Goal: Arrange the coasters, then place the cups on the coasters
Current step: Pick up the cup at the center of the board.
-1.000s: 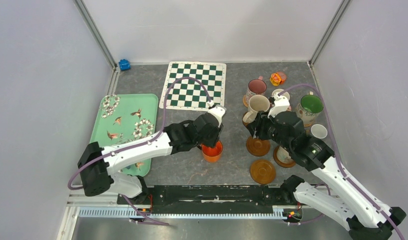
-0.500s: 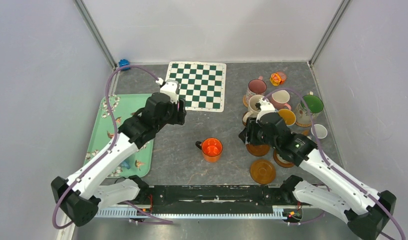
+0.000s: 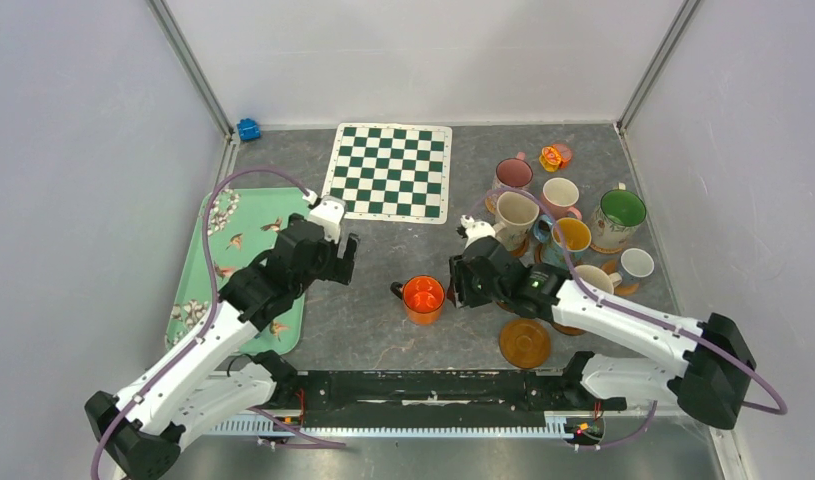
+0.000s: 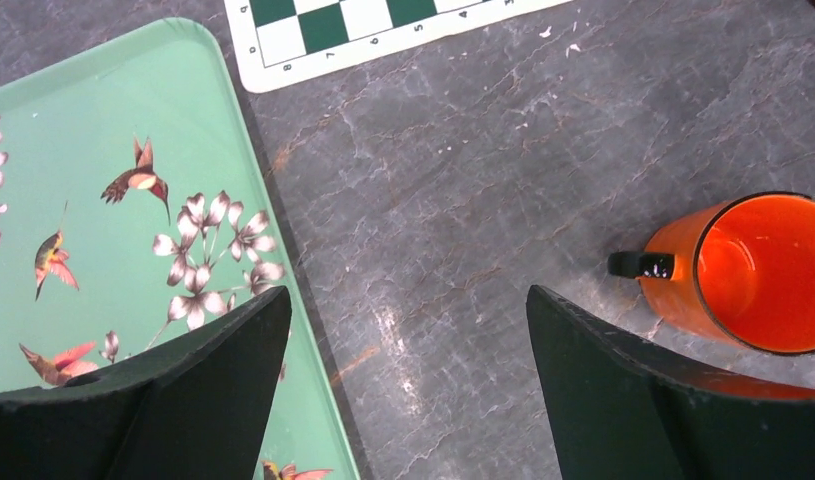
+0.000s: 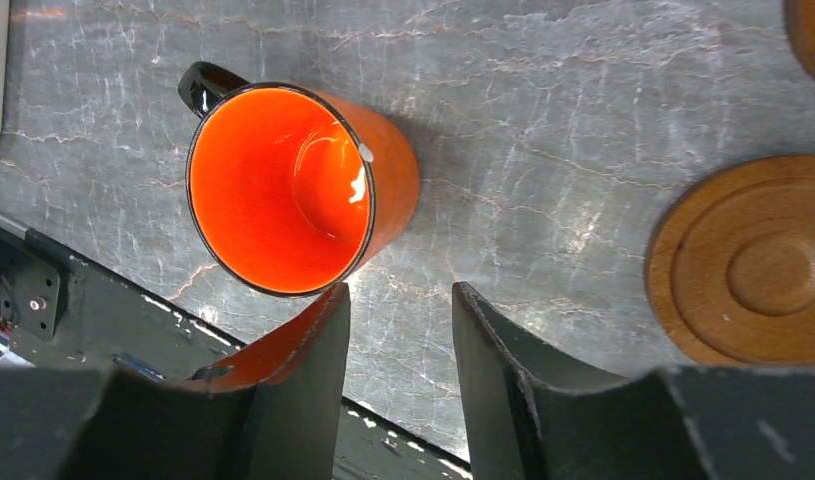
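Mint-green and glossy, the tray [image 4: 73, 130] lies at the far left. It has rounded corners and a low rim, and birds and flowers are printed on it. Its right edge runs under my left gripper [image 4: 408, 300]. The jaws stand wide apart over the table [image 4: 463, 180] and I see nothing between them.

The table is grey and veined like marble. At its far side lies the flat green-and-white chequered mat [image 3: 390, 172]. A stretch of open grey surface runs from the tray's edge to the orange cup [image 5: 283, 190].

This cup is shiny, round and upright, with a black rim and a black handle that points toward the tray. It stands directly on the table. My right gripper [image 5: 401, 295] is just beside it, jaws partly apart with only table in the gap. The cup is outside that gap, very close to one finger; I cannot tell if they touch.

Further right lies a round coaster [image 5: 753, 265] of dark brown wood with turned rings, apart from the cup. Behind it the other cups [image 3: 560, 195] crowd together near the right wall.
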`<control>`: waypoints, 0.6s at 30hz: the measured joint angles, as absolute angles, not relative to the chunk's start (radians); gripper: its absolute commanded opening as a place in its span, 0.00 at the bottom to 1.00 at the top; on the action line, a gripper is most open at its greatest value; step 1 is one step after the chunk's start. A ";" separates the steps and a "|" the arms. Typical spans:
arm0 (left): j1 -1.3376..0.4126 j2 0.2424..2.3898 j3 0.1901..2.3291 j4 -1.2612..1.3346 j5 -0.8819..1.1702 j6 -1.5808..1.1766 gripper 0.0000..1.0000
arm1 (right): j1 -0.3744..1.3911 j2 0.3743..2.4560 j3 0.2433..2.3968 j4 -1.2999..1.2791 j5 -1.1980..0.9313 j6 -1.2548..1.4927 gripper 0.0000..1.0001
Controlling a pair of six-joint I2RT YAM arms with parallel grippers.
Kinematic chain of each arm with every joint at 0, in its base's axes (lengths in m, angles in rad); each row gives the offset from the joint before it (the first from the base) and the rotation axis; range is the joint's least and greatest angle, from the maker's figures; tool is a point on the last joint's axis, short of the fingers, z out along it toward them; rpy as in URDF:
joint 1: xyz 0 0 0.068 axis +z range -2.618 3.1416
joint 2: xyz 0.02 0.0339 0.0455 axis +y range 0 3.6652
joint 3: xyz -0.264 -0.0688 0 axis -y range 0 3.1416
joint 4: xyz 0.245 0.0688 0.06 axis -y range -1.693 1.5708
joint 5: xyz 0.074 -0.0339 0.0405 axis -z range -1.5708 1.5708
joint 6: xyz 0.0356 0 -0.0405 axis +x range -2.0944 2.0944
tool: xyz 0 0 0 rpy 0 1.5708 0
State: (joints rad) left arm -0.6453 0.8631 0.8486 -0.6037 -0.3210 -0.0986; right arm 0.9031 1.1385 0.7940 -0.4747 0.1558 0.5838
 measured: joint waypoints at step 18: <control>-0.645 0.787 0.795 -0.603 -0.334 -0.086 0.99 | 0.945 1.318 0.807 -0.375 0.156 0.610 0.37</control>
State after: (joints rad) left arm -0.6453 0.7872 0.7952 -0.6029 -0.3336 -0.0860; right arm 0.9451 1.3178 0.8066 -0.3752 0.1558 0.6098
